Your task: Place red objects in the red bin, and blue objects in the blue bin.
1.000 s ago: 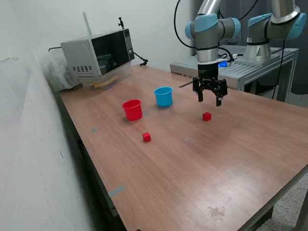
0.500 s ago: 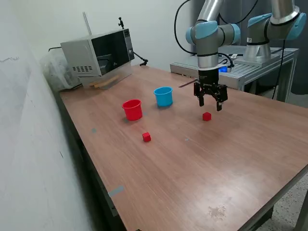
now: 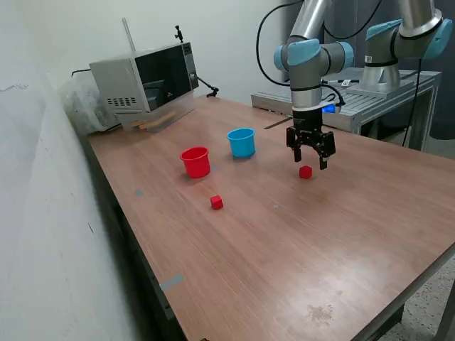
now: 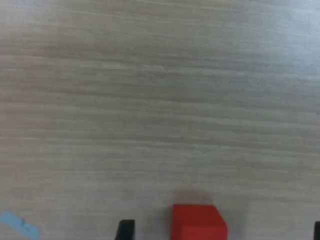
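Observation:
Two small red cubes lie on the wooden table: one (image 3: pixel 306 172) just below my gripper (image 3: pixel 311 161), the other (image 3: pixel 216 202) nearer the front, toward the exterior view's left. My gripper hangs open right above the first cube, fingers spread and nothing between them. In the wrist view that red cube (image 4: pixel 198 223) sits at the picture's edge between the dark fingertips (image 4: pixel 125 229). The red bin (image 3: pixel 195 161) and the light blue bin (image 3: pixel 242 142) stand upright side by side behind the cubes. No blue objects show in either view.
A microwave (image 3: pixel 146 82) stands at the back on the exterior view's left. A second robot arm (image 3: pixel 398 42) is mounted on a metal bench (image 3: pixel 355 99) behind the table. A bit of blue tape (image 4: pixel 17 224) lies on the tabletop.
My gripper has come down, closing in over the red cube. The cubes and bins have not moved.

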Robot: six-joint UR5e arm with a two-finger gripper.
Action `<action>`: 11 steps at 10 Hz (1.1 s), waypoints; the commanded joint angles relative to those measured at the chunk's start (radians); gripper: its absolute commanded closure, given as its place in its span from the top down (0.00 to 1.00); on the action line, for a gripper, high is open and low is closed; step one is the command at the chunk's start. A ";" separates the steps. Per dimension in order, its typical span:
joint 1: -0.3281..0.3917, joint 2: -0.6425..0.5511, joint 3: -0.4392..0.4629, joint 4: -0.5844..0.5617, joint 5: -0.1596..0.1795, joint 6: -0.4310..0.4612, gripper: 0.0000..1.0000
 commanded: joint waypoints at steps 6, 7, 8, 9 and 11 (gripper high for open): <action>-0.002 0.049 -0.040 -0.001 0.000 0.001 1.00; -0.002 0.049 -0.040 -0.001 0.000 0.001 1.00; -0.002 0.049 -0.042 -0.001 0.000 0.001 0.00; -0.003 0.049 -0.043 -0.001 -0.002 0.001 0.00; -0.012 0.049 -0.043 0.000 -0.002 0.001 0.00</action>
